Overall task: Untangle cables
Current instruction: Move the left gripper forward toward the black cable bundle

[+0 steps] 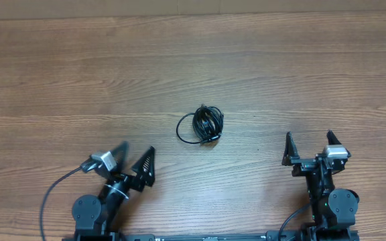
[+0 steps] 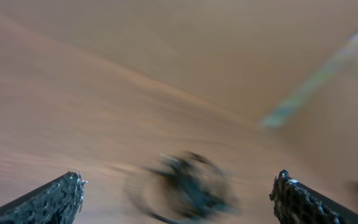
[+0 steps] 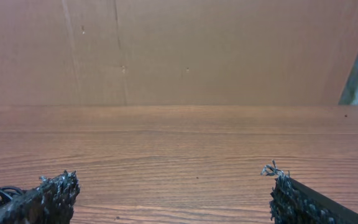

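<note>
Jaws of left gripper spread wide, nothing between them, aimed at an angle toward the middle of the table. Jaws of right gripper likewise wide apart, nothing held, pointed straight ahead. Both raised above the table at the near edge, well apart from each other.

Cables: one tight black bundle with a single loose loop on its left side, flat on the wood. Placed farther out than the two grippers and roughly between them, touching neither, somewhat nearer the left one. In the left wrist view, blurred, a dark clump ahead of the open jaws. In the right wrist view, only an edge of the loops visible at far left, beside the left jaw. Plug tips too small to make out.

Progress, judged from the layout: none visible. No cord drawn free, no strand laid apart, bundle apparently untouched. All left to do: approach, grasp on a loop or an end, separation of each cord from the rest.
</note>
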Robot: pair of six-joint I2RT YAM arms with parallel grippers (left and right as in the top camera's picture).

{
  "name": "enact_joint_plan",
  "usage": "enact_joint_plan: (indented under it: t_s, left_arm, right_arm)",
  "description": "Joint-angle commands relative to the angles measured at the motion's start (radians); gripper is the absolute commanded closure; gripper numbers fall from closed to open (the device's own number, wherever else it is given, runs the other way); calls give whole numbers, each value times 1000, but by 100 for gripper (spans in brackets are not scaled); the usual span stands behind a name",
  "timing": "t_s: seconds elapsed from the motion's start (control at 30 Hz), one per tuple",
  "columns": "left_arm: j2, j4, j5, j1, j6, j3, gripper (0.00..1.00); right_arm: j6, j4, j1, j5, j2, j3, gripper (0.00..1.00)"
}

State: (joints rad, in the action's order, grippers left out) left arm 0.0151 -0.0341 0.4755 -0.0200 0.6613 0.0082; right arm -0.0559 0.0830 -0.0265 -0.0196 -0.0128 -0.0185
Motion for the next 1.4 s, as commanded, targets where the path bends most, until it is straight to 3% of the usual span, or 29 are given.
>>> enact_joint_plan:
  t_s: [0.0,0.17,0.23,0.43,0.6,0.73,0.83,0.97,1.1,1.17,1.37]
  left_arm:
    - [-11,94,298,0,310,-3,0]
    - [-11,593,340,0,178,34,1]
    - [-9,594,261,1,145,105,0]
    - [96,212,212,1,-151,482,0]
    - [338,-208,232,1,-300,883,0]
    - [578,-639,237,-1,-414,1210,0]
    - [768,-1008,140,-1,-505,1433,0]
    - [977,-1354,52,-1,-502,1613,0]
    - [1101,-1475,200,-1,-426,1631,0]
    - [1162,-1500,205,-1,-425,1631,0]
    - [1270,-1567,-126,-6,-176,1629,1]
  right_arm:
    - [6,-2,3,-13,10,10,0]
    - [6,-2,3,-13,10,10,0]
    - [6,-2,3,-13,10,10,0]
    - [6,-2,3,-13,10,10,0]
    - [6,-2,3,-13,10,10,0]
    - [6,-2,3,-13,10,10,0]
    - [6,-2,3,-13,10,10,0]
    - [6,-2,3,-13,10,10,0]
    - [6,-2,3,-13,10,10,0]
    - [6,-2,3,-13,10,10,0]
    - [6,-2,3,-13,10,10,0]
